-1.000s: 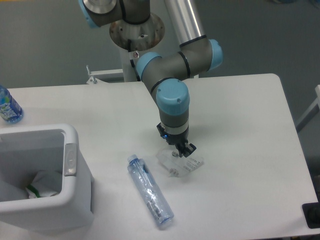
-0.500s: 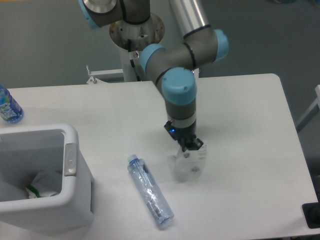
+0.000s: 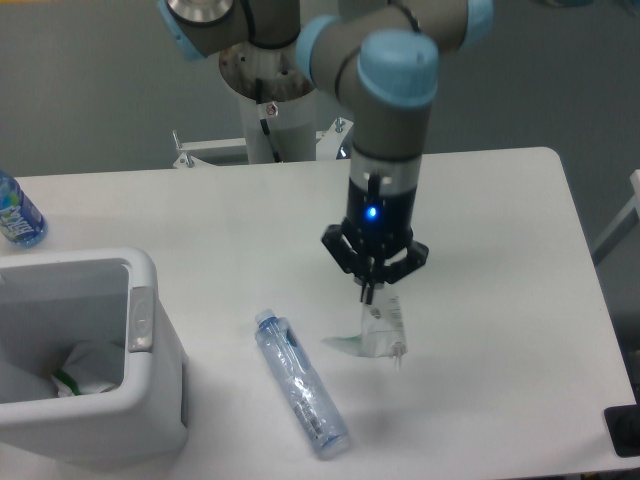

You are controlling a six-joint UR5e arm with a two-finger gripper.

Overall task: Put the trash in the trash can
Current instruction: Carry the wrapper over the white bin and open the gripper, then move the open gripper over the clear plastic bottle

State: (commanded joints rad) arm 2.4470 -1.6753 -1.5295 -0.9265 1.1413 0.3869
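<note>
One wide white table [image 3: 500, 200] is seen, and places are told from it. Its near edge and left side are cut off by the picture.

One grey and light-blue robot arm [image 3: 390, 110] is seen above the middle of the table. Its top is cut off.

One big white-grey plastic trash can [image 3: 150, 400] with rounded corners is set on the near left part of the table. A grey handle tab [image 3: 141, 319] is seen on its rim. Only part of the can is shown. Something white and crumpled [image 3: 85, 365] is seen inside it, but what it is cannot be told.

One long clear plastic bottle with a bluish label [image 3: 300, 383] is laid flat on the table, near the front and a little left of the middle. It is well apart from the can.

One small clear plastic wrapper with a white printed label [image 3: 380, 328] is hung over the middle of the table. It is so clear that its edges are hard to make out.

One black two-finger gripper [image 3: 370, 291] is pointed down above the table's middle. Its fingers are pinched on the top of the wrapper.

One deeper-blue bottle [image 3: 15, 212] is stood at the far left edge of the table, partly cut off.
</note>
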